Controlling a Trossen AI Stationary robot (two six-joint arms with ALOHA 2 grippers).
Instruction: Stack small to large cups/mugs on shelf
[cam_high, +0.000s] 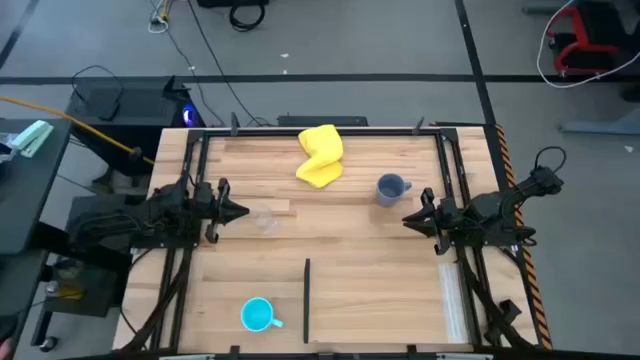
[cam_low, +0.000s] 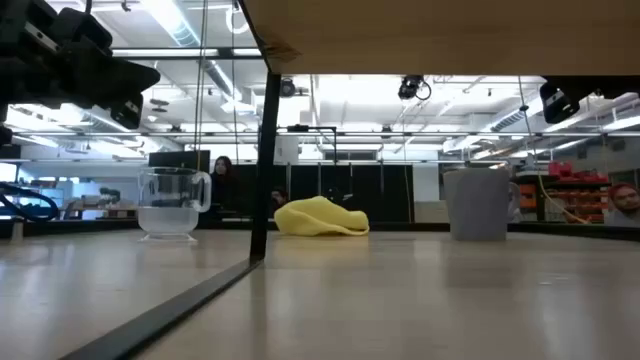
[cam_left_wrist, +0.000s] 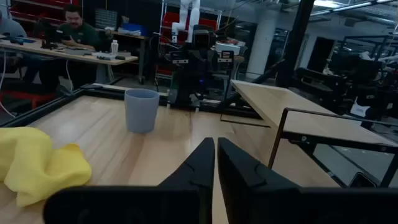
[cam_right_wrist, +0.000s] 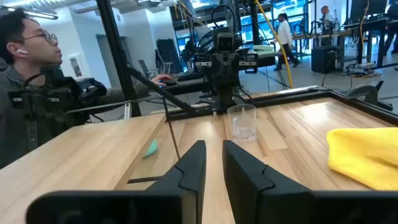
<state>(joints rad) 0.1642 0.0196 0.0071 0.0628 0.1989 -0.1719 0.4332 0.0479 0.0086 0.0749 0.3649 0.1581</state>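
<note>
The small clear cup (cam_high: 265, 220) stands upright just off the tips of my left gripper (cam_high: 240, 212), which is shut and touches nothing. The grey-blue mug (cam_high: 390, 188) stands on its base, a little to the far side of my right gripper (cam_high: 408, 220). That gripper is slightly open and holds nothing. The cyan mug (cam_high: 258, 315) sits near the table's near edge, left of centre. In the low view the clear cup (cam_low: 172, 205) and the grey-blue mug (cam_low: 480, 203) both rest on the tabletop. The left wrist view shows the grey-blue mug (cam_left_wrist: 141, 110), and the right wrist view shows the clear cup (cam_right_wrist: 242, 121).
A crumpled yellow cloth (cam_high: 322, 155) lies near the far edge, between the two arms. A raised wooden shelf (cam_left_wrist: 292, 106) on a thin dark frame (cam_high: 306, 295) stands at the near side, right of the cyan mug. People sit and stand beyond the table.
</note>
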